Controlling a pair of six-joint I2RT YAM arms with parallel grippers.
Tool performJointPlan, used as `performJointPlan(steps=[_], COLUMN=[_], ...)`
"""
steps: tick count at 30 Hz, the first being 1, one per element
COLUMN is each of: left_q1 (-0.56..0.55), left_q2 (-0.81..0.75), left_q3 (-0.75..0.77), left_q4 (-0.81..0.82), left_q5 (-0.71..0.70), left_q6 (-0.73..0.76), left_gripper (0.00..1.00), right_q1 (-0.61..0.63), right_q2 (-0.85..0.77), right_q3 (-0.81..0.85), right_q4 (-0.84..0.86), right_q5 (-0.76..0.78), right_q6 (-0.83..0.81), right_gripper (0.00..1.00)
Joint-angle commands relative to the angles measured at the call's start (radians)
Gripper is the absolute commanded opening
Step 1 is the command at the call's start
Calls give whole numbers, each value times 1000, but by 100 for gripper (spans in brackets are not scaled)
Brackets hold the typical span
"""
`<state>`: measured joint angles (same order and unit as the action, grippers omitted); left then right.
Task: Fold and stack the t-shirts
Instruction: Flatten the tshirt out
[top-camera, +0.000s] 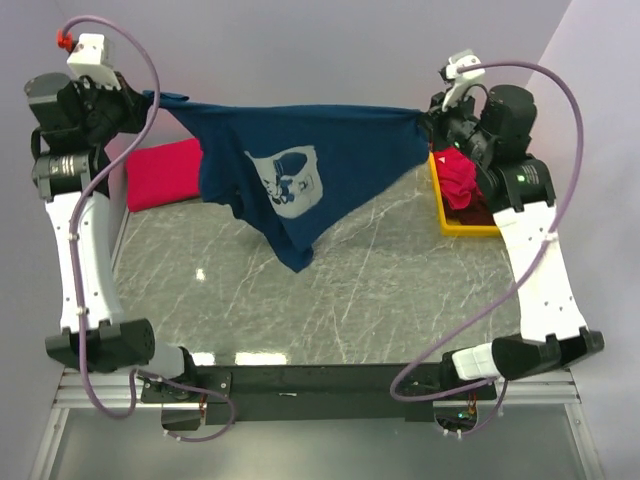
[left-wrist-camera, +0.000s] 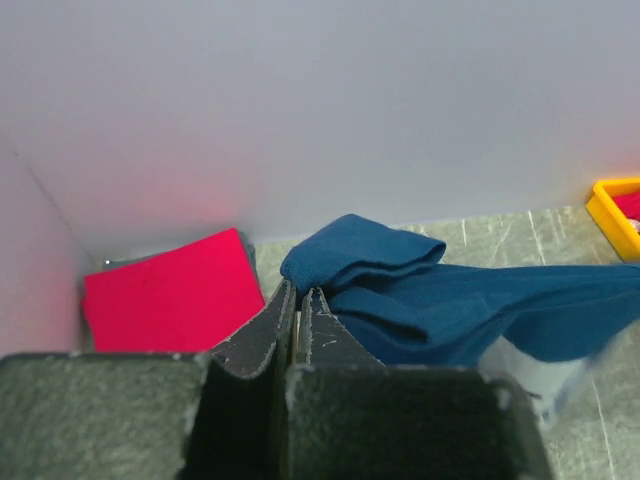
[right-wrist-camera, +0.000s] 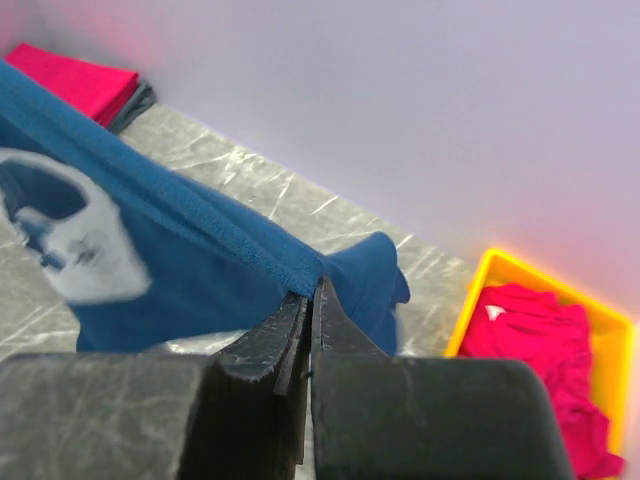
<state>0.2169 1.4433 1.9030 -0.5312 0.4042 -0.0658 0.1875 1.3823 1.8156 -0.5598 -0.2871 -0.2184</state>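
A navy blue t-shirt (top-camera: 300, 165) with a pale printed figure hangs stretched in the air between both arms, its lower part drooping toward the table. My left gripper (top-camera: 150, 98) is shut on its left end, where the blue cloth (left-wrist-camera: 400, 290) bunches at the fingertips of the left gripper (left-wrist-camera: 300, 292). My right gripper (top-camera: 425, 117) is shut on the right end; the hem (right-wrist-camera: 200, 235) runs into the tips of the right gripper (right-wrist-camera: 312, 290). A folded red-pink t-shirt (top-camera: 162, 172) lies at the back left. More red-pink t-shirts (top-camera: 460, 180) sit crumpled in the bin.
A yellow plastic bin (top-camera: 462, 226) stands at the back right, under the right arm. The grey marble tabletop (top-camera: 350, 300) lies below the hanging shirt. Pale walls (top-camera: 300, 50) close the back and both sides. The folded shirt (left-wrist-camera: 170, 295) lies in the back left corner.
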Motion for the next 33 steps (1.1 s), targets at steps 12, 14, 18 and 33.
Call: performJointPlan(steps=[12,14,18,33], left_q1=[36,38,36,27], left_q2=[-336,-302,-207,365], left_q3=[-182,-174,-124,428], left_q4=[42,51,74,325], left_q5=[-96,-107,-67,-37], left_q6=[38,28,-6,-221], left_gripper=[0,1,0,1], right_q1=[-16,-17,-17,-25], right_q2=[-221,-188,-88,469], right_q3=[-99,-102,-78,535], right_q4=[81,110,156,331], right_q5=[170,186,200,367], right_q6=[-102,-111,-114,-64], right_gripper=[0,0,0,0])
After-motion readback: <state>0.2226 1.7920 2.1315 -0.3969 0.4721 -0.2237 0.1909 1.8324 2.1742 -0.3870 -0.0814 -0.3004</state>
